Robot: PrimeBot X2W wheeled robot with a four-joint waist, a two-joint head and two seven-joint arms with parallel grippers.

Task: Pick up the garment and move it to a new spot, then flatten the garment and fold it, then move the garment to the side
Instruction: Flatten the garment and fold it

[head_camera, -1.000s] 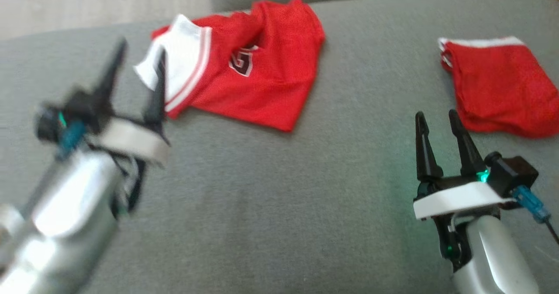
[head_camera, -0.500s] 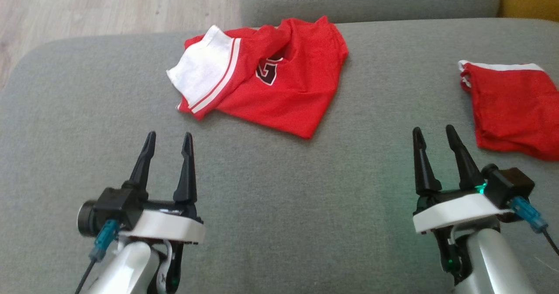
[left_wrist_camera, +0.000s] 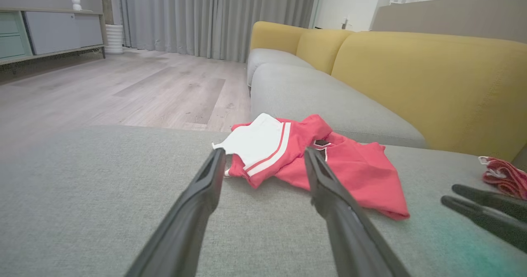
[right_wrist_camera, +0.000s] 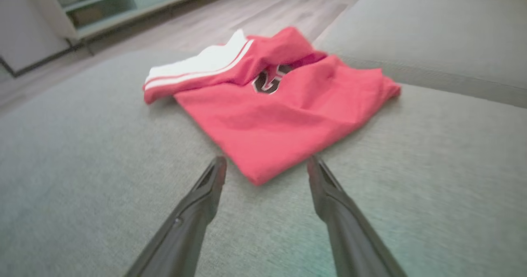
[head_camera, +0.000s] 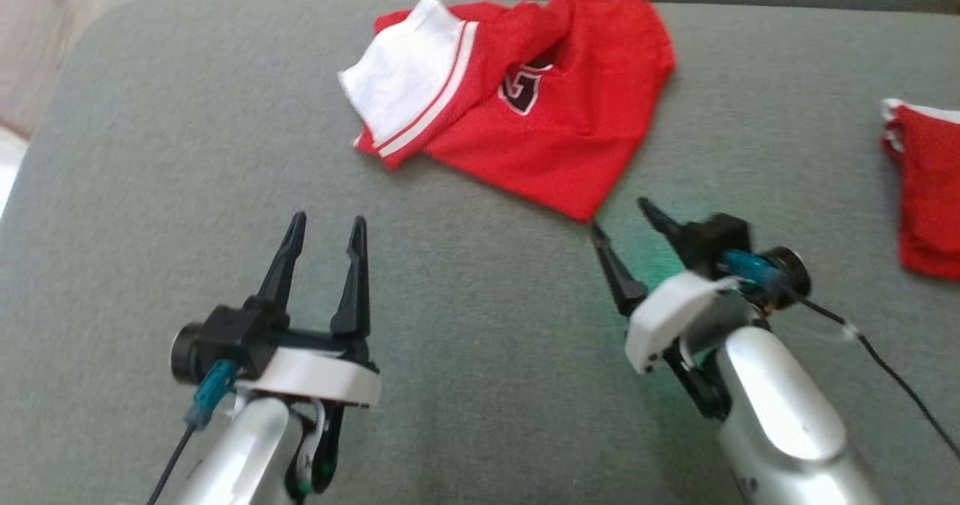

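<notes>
A red garment [head_camera: 555, 122] with a white striped band and a dark emblem lies crumpled on the grey sofa seat [head_camera: 187, 152]. Its near corner points between the open fingers of my right gripper [head_camera: 619, 214], which stands just short of it; the right wrist view shows that corner of the garment [right_wrist_camera: 280, 124] lying ahead of the right gripper [right_wrist_camera: 265, 164]. My left gripper [head_camera: 326, 223] stands open and empty to the left, well below the white band. In the left wrist view the garment [left_wrist_camera: 350, 170] lies beyond the left gripper [left_wrist_camera: 263, 153].
A second red piece of cloth [head_camera: 930, 182] lies at the seat's right edge. Wooden floor [head_camera: 45, 32] shows past the seat's left edge. A yellow sofa back [left_wrist_camera: 432, 75] rises behind, and a low cabinet [left_wrist_camera: 49, 34] stands across the room.
The head camera has shifted, so the whole scene sits further right. My right gripper has swung left and forward to the garment's near corner. The left arm came back low and settled.
</notes>
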